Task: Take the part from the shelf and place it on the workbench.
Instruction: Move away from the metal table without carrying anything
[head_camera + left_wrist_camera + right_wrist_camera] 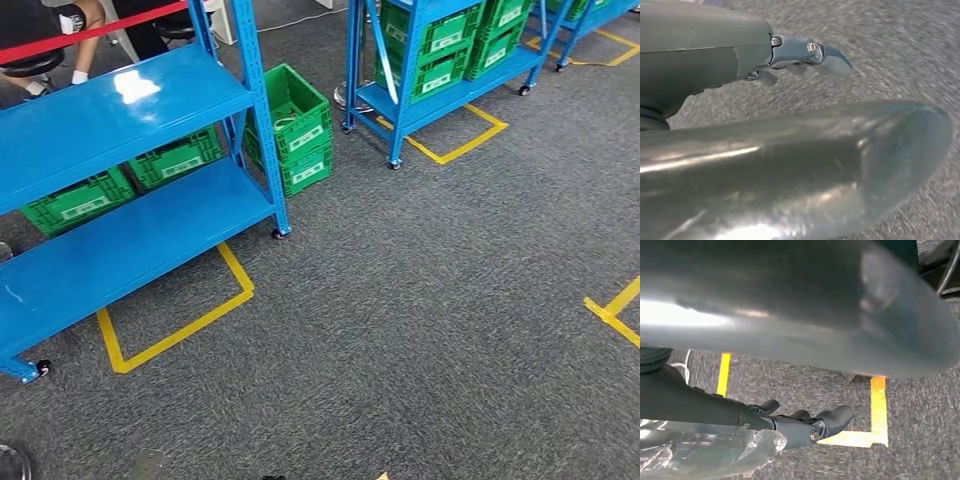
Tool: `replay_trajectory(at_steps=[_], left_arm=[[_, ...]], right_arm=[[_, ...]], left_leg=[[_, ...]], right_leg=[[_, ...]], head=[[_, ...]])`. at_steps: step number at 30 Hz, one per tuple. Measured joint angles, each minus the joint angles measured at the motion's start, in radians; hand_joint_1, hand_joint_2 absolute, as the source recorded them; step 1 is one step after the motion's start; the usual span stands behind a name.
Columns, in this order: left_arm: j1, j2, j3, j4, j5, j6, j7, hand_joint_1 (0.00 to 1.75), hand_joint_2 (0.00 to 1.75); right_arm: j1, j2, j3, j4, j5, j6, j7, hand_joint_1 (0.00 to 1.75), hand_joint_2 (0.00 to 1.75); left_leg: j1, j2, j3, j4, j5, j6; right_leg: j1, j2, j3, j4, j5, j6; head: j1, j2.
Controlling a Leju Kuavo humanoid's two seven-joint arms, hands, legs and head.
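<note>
Speckled grey carpet (pixel 423 320), glossy blue steel shelf (pixel 113 115), ribbed green plastic crates (pixel 298 125).

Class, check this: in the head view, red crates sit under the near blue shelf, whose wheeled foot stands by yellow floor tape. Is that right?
Not quite. The head view shows the crates are green, not red. The rest holds: they sit under the near blue shelf, whose wheeled foot stands by the yellow floor tape.

Seated person (pixel 45 40) cut off by edge; left wrist carpet (pixel 904 55) blurred.
</note>
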Motion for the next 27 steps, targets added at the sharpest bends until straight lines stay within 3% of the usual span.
replay_trajectory(at_steps=[1, 2, 4, 5, 6, 7, 9, 10, 11, 12, 14, 15, 16, 18, 19, 20, 22, 23, 24, 25, 27], left_arm=[[0.003, 0.000, 0.000, 0.000, 0.000, 0.000, 0.000, 0.00, 0.00], [0.006, 0.000, 0.000, 0.000, 0.000, 0.000, 0.000, 0.00, 0.00], [0.009, 0.000, 0.000, 0.000, -0.001, 0.003, -0.002, 0.00, 0.00], [0.009, -0.001, 0.000, 0.000, -0.003, 0.007, -0.003, 0.00, 0.00], [0.008, -0.001, 0.000, 0.000, -0.004, 0.014, -0.004, 0.00, 0.00], [0.007, -0.001, 0.000, 0.000, -0.006, 0.021, -0.005, 0.00, 0.00], [0.005, 0.000, 0.001, 0.000, -0.009, 0.032, -0.006, 0.00, 0.00], [0.003, 0.000, 0.001, 0.000, -0.012, 0.037, -0.009, 0.00, 0.00], [0.000, -0.002, 0.001, 0.000, -0.015, 0.045, -0.012, 0.00, 0.00], [-0.004, -0.006, 0.002, 0.000, -0.019, 0.058, -0.016, 0.00, 0.00], [-0.015, -0.026, 0.003, 0.000, -0.026, 0.091, -0.019, 0.00, 0.00], [-0.018, -0.039, 0.003, 0.000, -0.029, 0.104, -0.019, 0.00, 0.00], [-0.020, -0.051, 0.003, 0.000, -0.032, 0.111, -0.019, 0.00, 0.00], [-0.019, -0.068, 0.003, 0.000, -0.036, 0.116, -0.020, 0.00, 0.00], [-0.020, -0.073, 0.003, 0.000, -0.037, 0.116, -0.022, 0.00, 0.00], [-0.021, -0.076, 0.003, 0.000, -0.038, 0.114, -0.026, 0.00, 0.00], [-0.021, -0.078, 0.003, 0.000, -0.039, 0.108, -0.037, 0.00, 0.00], [-0.020, -0.078, 0.003, 0.000, -0.040, 0.105, -0.043, 0.00, 0.00], [-0.017, -0.078, 0.003, 0.000, -0.043, 0.103, -0.048, 0.00, 0.00], [-0.016, -0.079, 0.003, 0.000, -0.046, 0.101, -0.053, 0.00, 0.00], [-0.020, -0.080, 0.003, 0.000, -0.051, 0.098, -0.060, 0.00, 0.00]], right_arm=[[0.001, 0.000, 0.000, 0.000, 0.000, 0.000, 0.000, 0.00, 0.00], [0.001, -0.001, 0.000, 0.000, 0.000, 0.000, 0.000, 0.00, 0.00], [0.003, -0.001, 0.000, 0.000, -0.001, 0.000, -0.002, 0.00, 0.00], [0.004, -0.001, 0.000, 0.000, -0.001, 0.000, -0.002, 0.00, 0.00], [0.004, -0.001, 0.000, 0.000, -0.002, 0.000, -0.003, 0.00, 0.00], [0.002, -0.001, 0.000, 0.000, -0.002, 0.000, -0.004, 0.00, 0.00], [-0.008, -0.002, 0.000, 0.000, 0.000, 0.000, -0.006, 0.00, 0.00], [-0.012, -0.002, 0.000, 0.000, 0.001, 0.000, -0.007, 0.00, 0.00], [-0.013, -0.002, 0.001, 0.000, 0.001, -0.002, -0.006, 0.00, 0.00], [-0.013, -0.001, 0.001, 0.000, 0.000, -0.004, -0.004, 0.00, 0.00], [-0.010, 0.001, 0.002, 0.001, -0.001, -0.010, 0.004, 0.00, 0.00], [-0.008, 0.002, 0.002, 0.001, 0.000, -0.013, 0.007, 0.00, 0.00], [-0.007, 0.002, 0.003, 0.001, 0.000, -0.015, 0.009, 0.00, 0.00], [-0.005, 0.003, 0.004, 0.002, 0.001, -0.019, 0.011, 0.00, 0.00], [-0.004, 0.004, 0.004, 0.002, 0.001, -0.020, 0.011, 0.00, 0.00], [-0.004, 0.004, 0.004, 0.003, 0.001, -0.020, 0.011, 0.00, 0.00], [-0.005, 0.006, 0.004, 0.004, 0.001, -0.021, 0.012, 0.00, 0.00], [-0.006, 0.007, 0.004, 0.004, 0.001, -0.021, 0.013, 0.00, 0.00], [-0.007, 0.007, 0.004, 0.004, 0.001, -0.021, 0.013, 0.00, 0.00], [-0.008, 0.008, 0.004, 0.004, 0.001, -0.021, 0.013, 0.00, 0.00], [-0.007, 0.010, 0.004, 0.004, 0.001, -0.021, 0.013, 0.00, 0.00]], left_leg=[[0.000, 0.002, -0.008, -0.006, 0.026, 0.001], [-0.001, 0.008, 0.005, -0.052, 0.069, 0.005], [-0.011, 0.061, 0.055, -0.182, 0.152, 0.018], [-0.017, 0.086, 0.075, -0.226, 0.170, 0.026], [-0.023, 0.103, 0.086, -0.247, 0.171, 0.034], [-0.027, 0.102, 0.088, -0.248, 0.161, 0.040], [-0.022, 0.074, 0.095, -0.250, 0.147, 0.050], [-0.019, 0.061, 0.102, -0.253, 0.141, 0.054], [-0.014, 0.048, 0.109, -0.256, 0.136, 0.059], [-0.011, 0.034, 0.115, -0.258, 0.132, 0.062], [-0.008, 0.000, 0.121, -0.258, 0.124, 0.064], [-0.006, -0.019, 0.125, -0.258, 0.120, 0.063], [-0.004, -0.037, 0.131, -0.258, 0.117, 0.060], [0.003, -0.070, 0.145, -0.258, 0.109, 0.051], [0.005, -0.084, 0.150, -0.257, 0.105, 0.044], [0.007, -0.097, 0.151, -0.255, 0.103, 0.038], [0.009, -0.119, 0.146, -0.257, 0.106, 0.022], [0.010, -0.128, 0.143, -0.260, 0.109, 0.015], [0.011, -0.128, 0.142, -0.263, 0.111, 0.009], [0.009, -0.108, 0.137, -0.255, 0.105, 0.004], [0.004, -0.046, 0.102, -0.185, 0.063, -0.003]], right_leg=[[0.000, -0.013, 0.011, 0.000, -0.011, 0.002], [0.001, -0.027, 0.025, -0.001, -0.024, 0.005], [0.005, -0.052, 0.057, -0.002, -0.051, 0.014], [0.007, -0.062, 0.072, -0.003, -0.063, 0.019], [0.011, -0.072, 0.084, -0.004, -0.072, 0.025], [0.013, -0.083, 0.094, -0.008, -0.080, 0.031], [0.012, -0.094, 0.119, -0.020, -0.096, 0.042], [0.011, -0.078, 0.120, -0.006, -0.108, 0.046], [0.009, -0.051, 0.104, 0.034, -0.128, 0.049], [0.006, -0.018, 0.068, 0.101, -0.151, 0.052], [0.000, 0.021, -0.041, 0.261, -0.190, 0.059], [-0.001, 0.026, -0.087, 0.309, -0.186, 0.061], [-0.003, 0.029, -0.117, 0.318, -0.160, 0.062], [-0.005, 0.045, -0.121, 0.223, -0.054, 0.064], [-0.008, 0.069, -0.110, 0.160, -0.008, 0.067], [-0.011, 0.092, -0.096, 0.105, 0.019, 0.066], [-0.013, 0.120, -0.081, 0.061, 0.025, 0.057], [-0.013, 0.114, -0.077, 0.055, 0.024, 0.048], [-0.013, 0.105, -0.076, 0.054, 0.027, 0.039], [-0.013, 0.094, -0.074, 0.051, 0.029, 0.031], [-0.013, 0.066, -0.068, 0.043, 0.031, 0.018]], head=[[0.000, 0.000], [0.000, 0.000], [0.000, 0.000], [0.001, 0.000], [0.003, 0.000], [0.005, 0.000], [0.008, 0.000], [0.011, 0.000], [0.014, 0.000], [0.018, 0.000], [0.022, 0.000], [0.023, 0.000], [0.024, 0.000], [0.025, 0.000], [0.027, 0.000], [0.028, 0.000], [0.029, 0.000], [0.029, 0.000], [0.029, 0.000], [0.026, 0.000], [0.016, 0.000]])
